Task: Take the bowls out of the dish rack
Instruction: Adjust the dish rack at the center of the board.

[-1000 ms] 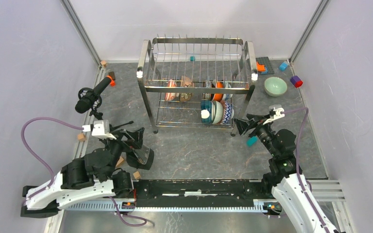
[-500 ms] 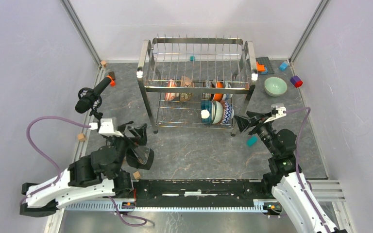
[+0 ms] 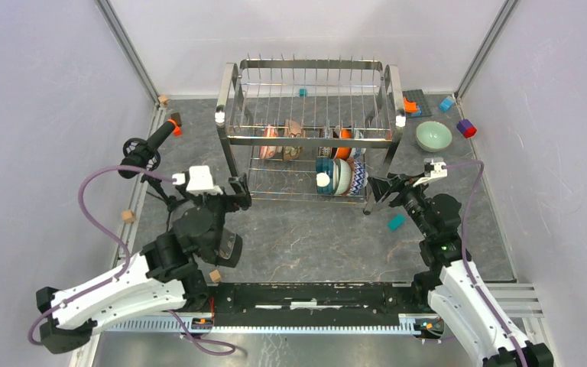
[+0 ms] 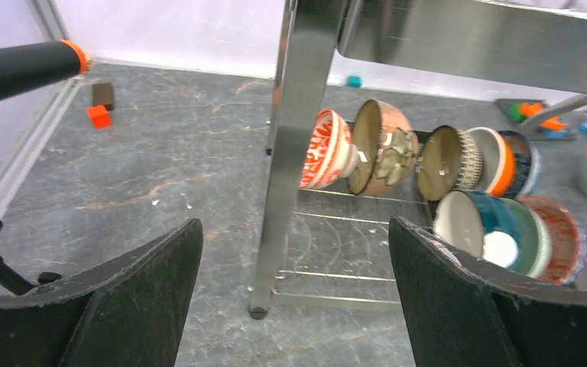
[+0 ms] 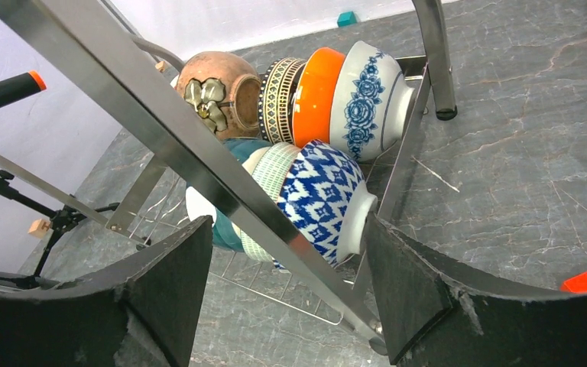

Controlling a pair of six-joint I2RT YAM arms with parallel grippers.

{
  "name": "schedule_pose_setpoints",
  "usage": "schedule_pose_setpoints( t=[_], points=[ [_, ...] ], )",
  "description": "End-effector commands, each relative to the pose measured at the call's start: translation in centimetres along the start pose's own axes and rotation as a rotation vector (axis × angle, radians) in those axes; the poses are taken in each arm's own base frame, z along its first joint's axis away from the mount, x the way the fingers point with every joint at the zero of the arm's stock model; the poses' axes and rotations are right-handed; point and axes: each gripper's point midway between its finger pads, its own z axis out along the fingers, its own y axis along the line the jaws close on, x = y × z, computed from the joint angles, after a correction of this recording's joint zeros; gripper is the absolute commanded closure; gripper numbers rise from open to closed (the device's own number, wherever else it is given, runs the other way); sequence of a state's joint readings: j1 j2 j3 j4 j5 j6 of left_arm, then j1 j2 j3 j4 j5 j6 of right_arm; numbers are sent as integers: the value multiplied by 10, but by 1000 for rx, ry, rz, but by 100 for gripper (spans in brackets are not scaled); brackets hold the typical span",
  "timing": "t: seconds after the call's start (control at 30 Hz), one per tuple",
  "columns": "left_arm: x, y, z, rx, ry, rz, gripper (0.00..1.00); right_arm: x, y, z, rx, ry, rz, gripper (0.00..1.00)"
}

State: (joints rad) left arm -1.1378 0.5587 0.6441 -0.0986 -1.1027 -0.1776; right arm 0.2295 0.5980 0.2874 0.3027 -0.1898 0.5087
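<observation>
The steel dish rack (image 3: 309, 134) stands at the back middle. Several bowls lean on edge on its lower tier: red-patterned (image 4: 325, 149), brown-gold (image 4: 382, 145), orange (image 5: 317, 95), blue floral (image 5: 371, 99) and blue-and-white diamond (image 5: 321, 195). A pale green bowl (image 3: 433, 136) sits on the table right of the rack. My left gripper (image 3: 238, 191) is open and empty, facing the rack's front left leg (image 4: 287, 153). My right gripper (image 3: 378, 193) is open and empty at the front right leg, just before the diamond bowl, with a rack bar (image 5: 199, 145) across its view.
A black microphone (image 3: 149, 149) on a small tripod stands left of the rack. A teal block (image 3: 396, 222) lies by the right arm. Wooden blocks (image 3: 128, 216) lie on the left. Coloured blocks (image 3: 466, 128) sit at the back right. Walls close in both sides.
My left arm has swung forward and right, up to the rack's front left leg. My right gripper has edged slightly toward the rack's front right leg. Both stay open.
</observation>
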Motion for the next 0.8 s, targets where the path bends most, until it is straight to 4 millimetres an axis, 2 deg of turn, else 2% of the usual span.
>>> schedule_pose_setpoints(
  t=[0.0, 0.17, 0.53, 0.77],
  points=[
    [1, -3, 23, -14, 53, -72, 4, -32, 18, 6, -50, -77, -19, 22],
    [15, 12, 39, -45, 67, -164, 4, -32, 24, 9, -71, -55, -35, 21],
    [37, 6, 80, -97, 118, -169, 9, -30, 26, 18, -72, -54, -5, 24],
    [42, 16, 100, -145, 114, -212, 22, -27, 18, 25, -24, -58, 21, 33]
  ],
)
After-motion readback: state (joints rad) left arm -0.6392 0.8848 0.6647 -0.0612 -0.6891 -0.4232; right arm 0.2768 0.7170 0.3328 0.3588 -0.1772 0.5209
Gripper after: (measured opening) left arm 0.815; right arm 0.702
